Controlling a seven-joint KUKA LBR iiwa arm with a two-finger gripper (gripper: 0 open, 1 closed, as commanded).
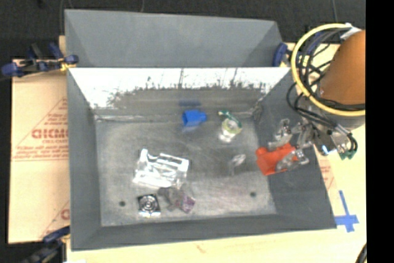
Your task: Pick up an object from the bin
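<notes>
My gripper (pixel 288 149) is at the right side of the bin, over its sloping right wall. A red, blocky plastic piece (pixel 269 160) sits between the metal fingers, and the gripper is shut on it. The piece sticks out to the left of the fingertips, toward the bin floor. A small clear scrap (pixel 238 160) lies on the floor just left of the red piece. Further back is a clear, rounded thing with a green top (pixel 229 128).
A blue block (pixel 194 117) lies near the back wall. A crumpled silver-and-white packet (pixel 160 169) lies front left, with a round dark metal thing (pixel 148 204) and a small purplish piece (pixel 182 200) beside it. The arm with its cables rises at the right.
</notes>
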